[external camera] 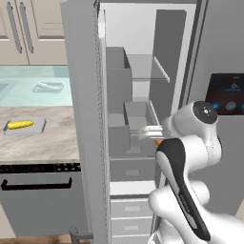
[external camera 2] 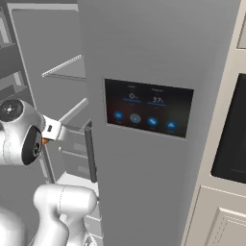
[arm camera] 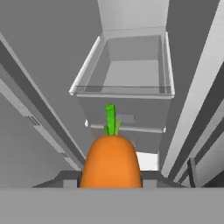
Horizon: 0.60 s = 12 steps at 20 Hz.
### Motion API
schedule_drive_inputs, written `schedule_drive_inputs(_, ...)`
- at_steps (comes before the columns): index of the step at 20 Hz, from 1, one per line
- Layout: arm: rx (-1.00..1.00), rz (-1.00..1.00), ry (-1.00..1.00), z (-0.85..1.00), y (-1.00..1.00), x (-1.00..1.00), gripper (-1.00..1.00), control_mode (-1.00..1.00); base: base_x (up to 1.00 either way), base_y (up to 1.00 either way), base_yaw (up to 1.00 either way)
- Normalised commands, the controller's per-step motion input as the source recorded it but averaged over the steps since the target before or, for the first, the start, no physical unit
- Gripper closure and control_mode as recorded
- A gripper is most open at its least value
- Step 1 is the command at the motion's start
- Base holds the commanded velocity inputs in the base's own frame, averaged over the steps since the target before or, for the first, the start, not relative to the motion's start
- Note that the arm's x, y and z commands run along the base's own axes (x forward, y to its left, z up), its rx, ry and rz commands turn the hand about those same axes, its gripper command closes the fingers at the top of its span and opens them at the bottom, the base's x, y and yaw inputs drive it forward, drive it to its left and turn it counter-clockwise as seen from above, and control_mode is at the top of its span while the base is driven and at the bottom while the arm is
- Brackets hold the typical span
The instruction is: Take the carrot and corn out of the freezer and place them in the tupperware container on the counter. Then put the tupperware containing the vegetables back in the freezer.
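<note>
The carrot (arm camera: 111,162) sat clamped in the hand (arm camera: 111,186), green stalk pointing toward twelve o'clock at the freezer (external camera: 138,119) drawers in the hand view. In the left base view a sliver of orange showed at the wrist, just inside the open compartment. The corn (external camera: 20,125) already lay in the tupperware container (external camera: 39,127) on the desk (external camera: 47,143), far out at nine o'clock. The swing out past the freezer door (external camera: 86,119) looked risky: a clipped edge could knock the carrot loose.
</note>
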Motion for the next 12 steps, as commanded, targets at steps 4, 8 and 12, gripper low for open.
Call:
schedule_drive_inputs(4,0.00,-0.10,0.00,0.60,-0.39,-0.83,1.00,-1.00,0.00,0.00,0.00)
schedule_drive_inputs(8,0.00,-0.08,0.00,0.55,-0.49,-0.83,1.00,-1.00,0.00,0.00,0.00)
schedule_drive_inputs(12,0.00,-0.06,0.00,0.54,-0.49,-0.68,1.00,-1.00,0.00,0.00,0.00)
